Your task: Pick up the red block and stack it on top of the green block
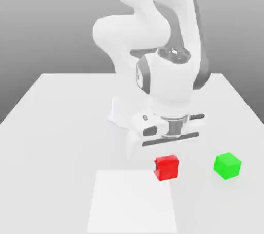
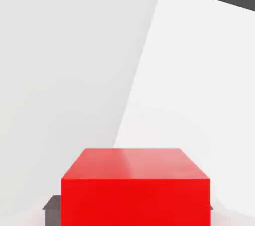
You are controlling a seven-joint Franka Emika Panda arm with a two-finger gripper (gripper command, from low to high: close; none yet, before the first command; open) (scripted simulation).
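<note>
Gripper (image 1: pixel 167 166) is closed on the red block (image 1: pixel 167 168), one finger per side. Green block (image 1: pixel 227 165) lies apart from the gripper

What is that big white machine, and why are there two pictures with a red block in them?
The machine is a robot arm, a bit like a giant arm with bendy joints. At its end is a gripper, a hand with just two fingers. It is pinching the red block, with one finger on each side.

One picture, the exterior view, comes from a camera away from the arm, so you see the whole scene. The other comes from a camera on the robot's hand, so the red block looks huge!

On the table are a green block and a flat white square. The red block isn't on the green one yet; stacking it there is the robot's job.
</note>
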